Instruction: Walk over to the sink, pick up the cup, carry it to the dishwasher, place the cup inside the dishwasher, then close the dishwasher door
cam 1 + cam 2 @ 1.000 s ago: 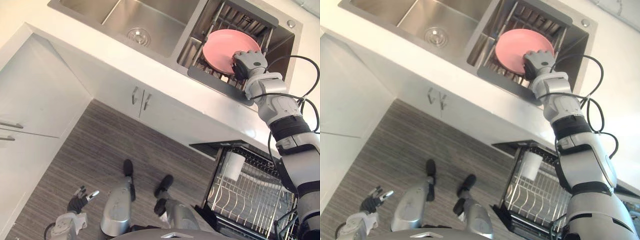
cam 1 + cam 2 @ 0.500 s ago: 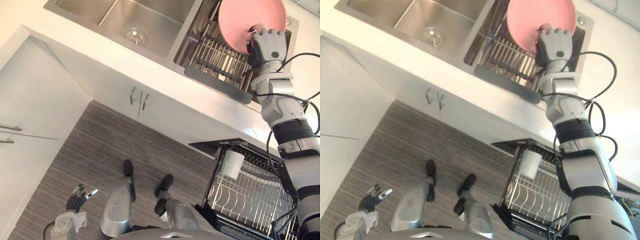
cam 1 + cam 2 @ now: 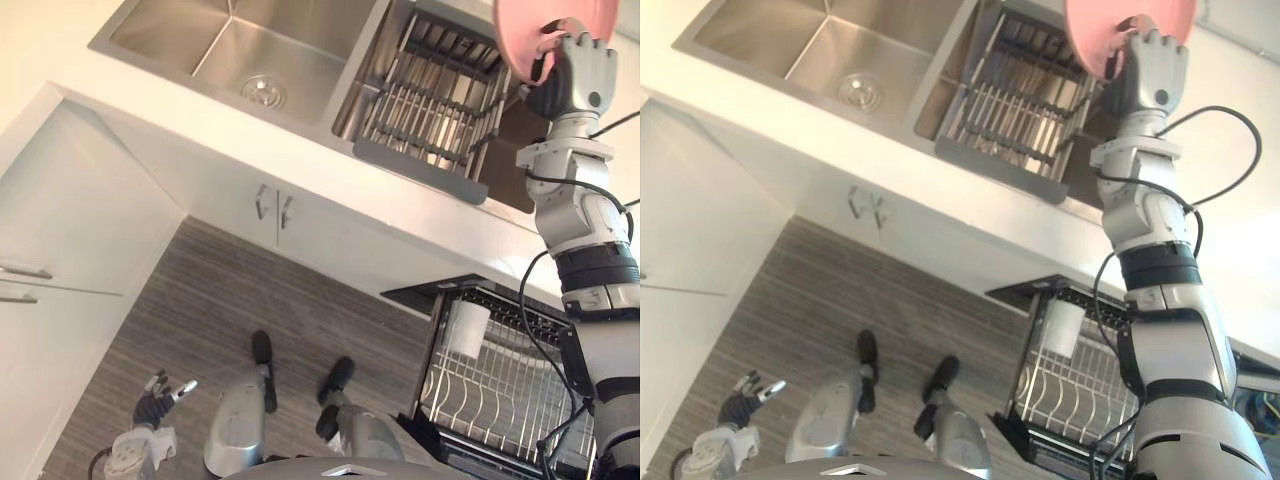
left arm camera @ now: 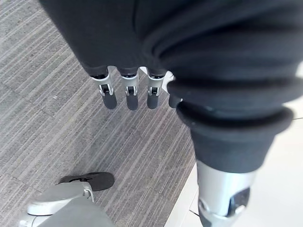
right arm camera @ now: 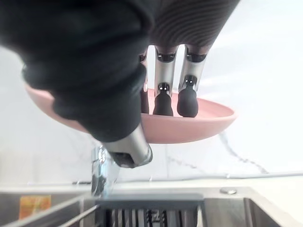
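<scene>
Right hand (image 3: pixel 580 78) clamped on pink plate (image 3: pixel 528 24) above sink rack (image 3: pixel 430 105); left hand (image 3: pixel 153 407) hangs over floor (image 4: pixel 47 118), fingers (image 4: pixel 129 97) relaxed

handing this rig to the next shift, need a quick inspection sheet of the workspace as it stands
surface: white counter with a steel sink set in it
job's things: pink plate held in the air, clear of the drying rack in the sink; white cup sits in the wire rack of the open dishwasher
clutter: nothing seen
hands: right hand pinches the plate's rim; left hand hangs low over the floor, fingers straight, holding nothing
cables: black cables run along the right arm
surroundings: white cupboard doors under the counter, grey striped floor
</scene>
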